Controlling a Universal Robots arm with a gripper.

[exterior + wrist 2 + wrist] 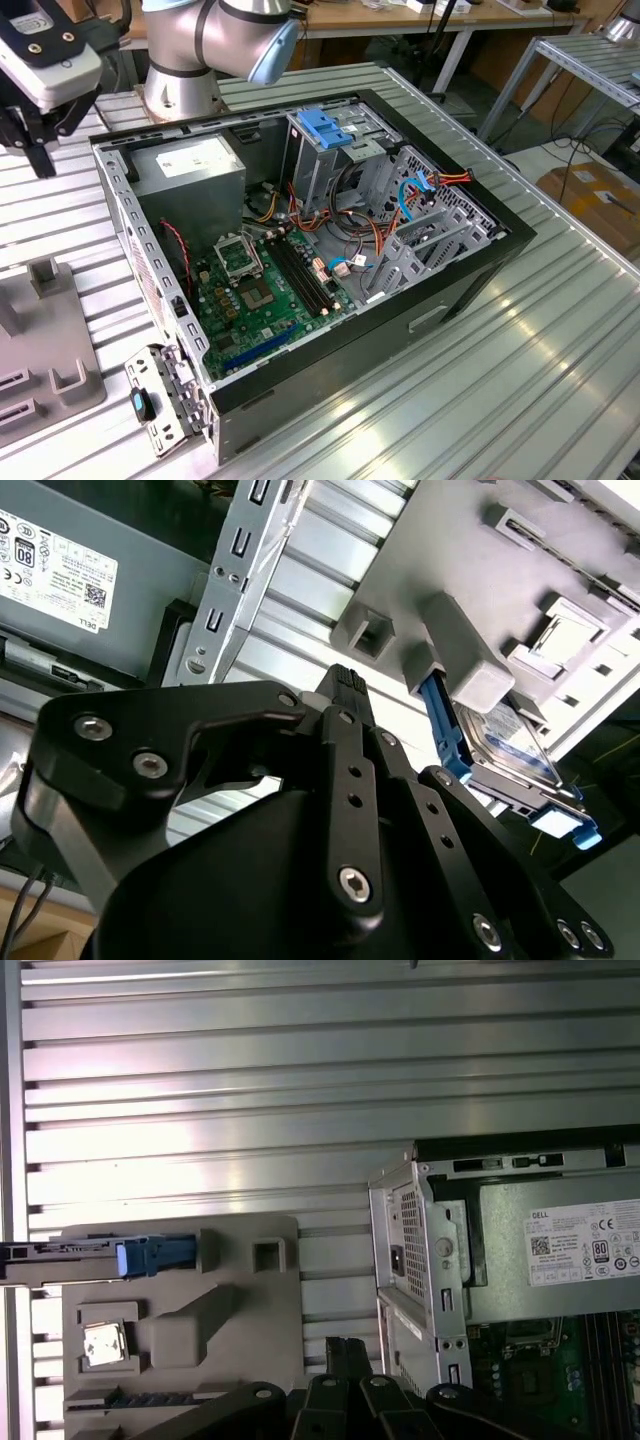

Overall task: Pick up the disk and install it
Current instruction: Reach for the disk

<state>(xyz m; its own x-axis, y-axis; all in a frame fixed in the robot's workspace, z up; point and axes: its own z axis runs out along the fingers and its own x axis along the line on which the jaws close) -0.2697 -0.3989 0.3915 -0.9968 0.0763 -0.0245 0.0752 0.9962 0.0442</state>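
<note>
One disk (pixel 505 742) (blue-railed) sits in one grey holder (pixel 450 570); jaws clenched, empty.

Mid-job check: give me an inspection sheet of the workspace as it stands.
Surface: ribbed metal table carrying the open computer case and a grey fixture.
Job's things: the disk stands on edge in the grey fixture, in a blue carrier, outside the case.
Clutter: small silver square part in a fixture pocket.
Grippers: gripper over the table near the fixture, apart from the disk.
Cables: orange, red and blue wires inside the case.
Surroundings: metal rack and cardboard box beyond the table.
</note>
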